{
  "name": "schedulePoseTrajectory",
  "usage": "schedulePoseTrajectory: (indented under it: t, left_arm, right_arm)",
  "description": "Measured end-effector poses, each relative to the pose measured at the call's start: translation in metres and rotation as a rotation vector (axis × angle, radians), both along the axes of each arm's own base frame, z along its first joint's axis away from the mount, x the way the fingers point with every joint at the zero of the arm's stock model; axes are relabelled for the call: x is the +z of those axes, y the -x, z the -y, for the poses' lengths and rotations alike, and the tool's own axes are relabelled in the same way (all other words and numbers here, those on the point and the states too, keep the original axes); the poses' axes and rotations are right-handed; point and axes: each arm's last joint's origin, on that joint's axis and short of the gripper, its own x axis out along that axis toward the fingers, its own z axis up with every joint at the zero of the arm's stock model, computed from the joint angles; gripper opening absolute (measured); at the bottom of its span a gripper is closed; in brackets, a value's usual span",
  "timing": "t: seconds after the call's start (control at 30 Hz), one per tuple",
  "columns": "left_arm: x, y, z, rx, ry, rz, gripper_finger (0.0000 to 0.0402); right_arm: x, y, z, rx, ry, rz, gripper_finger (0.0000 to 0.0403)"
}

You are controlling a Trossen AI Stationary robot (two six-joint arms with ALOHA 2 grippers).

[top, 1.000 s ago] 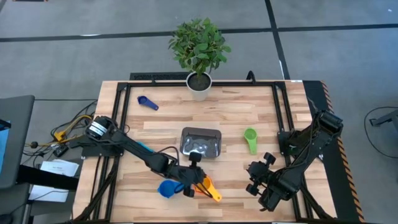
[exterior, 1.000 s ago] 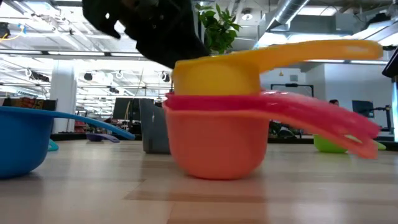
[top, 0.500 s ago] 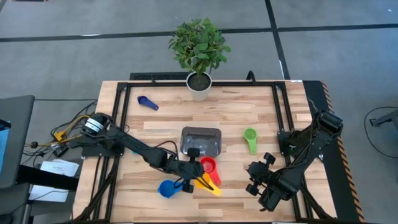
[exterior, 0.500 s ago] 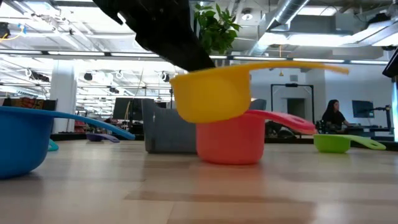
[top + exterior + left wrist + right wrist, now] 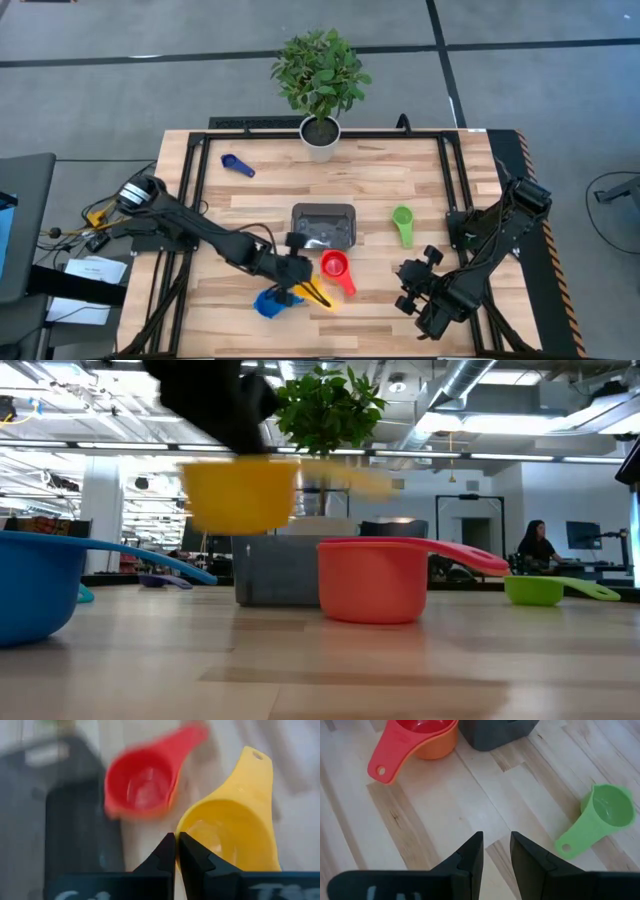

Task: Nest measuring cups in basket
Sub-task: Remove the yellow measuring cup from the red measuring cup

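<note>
My left gripper [image 5: 293, 272] is shut on the yellow measuring cup [image 5: 235, 830], which hangs blurred above the table [image 5: 240, 495] in the low view. The red cup [image 5: 335, 266] sits nested in an orange cup [image 5: 442, 740] on the table, just near of the dark grey basket [image 5: 323, 225]. A light blue cup [image 5: 268, 302] stands by the left gripper. The green cup [image 5: 403, 222] lies to the right of the basket. A dark blue cup [image 5: 237, 165] lies at far left. My right gripper [image 5: 495, 851] waits open at near right, touching nothing. My left gripper pinches the yellow cup at the bowl's rim [image 5: 181, 827], on the side away from the handle [image 5: 255, 765]. One finger [image 5: 192, 862] lies over the bowl's inside, the other outside. The cup is lifted clear of the table and stays about level.
A white pot with a green plant [image 5: 321, 135] stands at the table's far edge, behind the basket. Black rails [image 5: 195, 190] run along the left and right sides of the table. Bare wood lies between the red cup and my right gripper.
My left gripper has lifted the yellow cup out of the red-and-orange stack and carried it up and toward the table's left, over toward the light blue cup. The red and orange pair now stands farther from the near edge than a second ago.
</note>
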Motion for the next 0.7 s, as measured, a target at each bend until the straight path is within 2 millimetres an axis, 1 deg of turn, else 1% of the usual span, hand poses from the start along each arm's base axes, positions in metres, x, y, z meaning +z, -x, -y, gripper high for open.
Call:
schedulePoseTrajectory:
  t: [0.13,0.27,0.47,0.6,0.7]
  left_arm:
    - [-0.008,0.011,-0.004,0.07,-0.017,-0.119,0.0]
    - [-0.023,0.02,-0.007,0.146,-0.013,-0.159,0.0]
    - [-0.04,0.027,-0.009,0.193,0.021,-0.173,0.0]
    - [-0.04,0.027,-0.007,0.222,0.073,-0.167,0.0004]
    - [-0.04,0.027,-0.006,0.234,0.103,-0.176,0.0017]
  right_arm:
    - [0.0,-0.001,-0.001,0.001,-0.002,0.012,0.012]
    - [0.0,-0.001,-0.001,0.001,0.002,0.028,0.012]
    - [0.0,-0.001,-0.001,0.002,0.002,0.029,0.012]
    - [0.0,-0.001,-0.001,0.002,0.002,0.029,0.012]
    - [0.0,-0.001,-0.001,0.002,0.002,0.029,0.012]
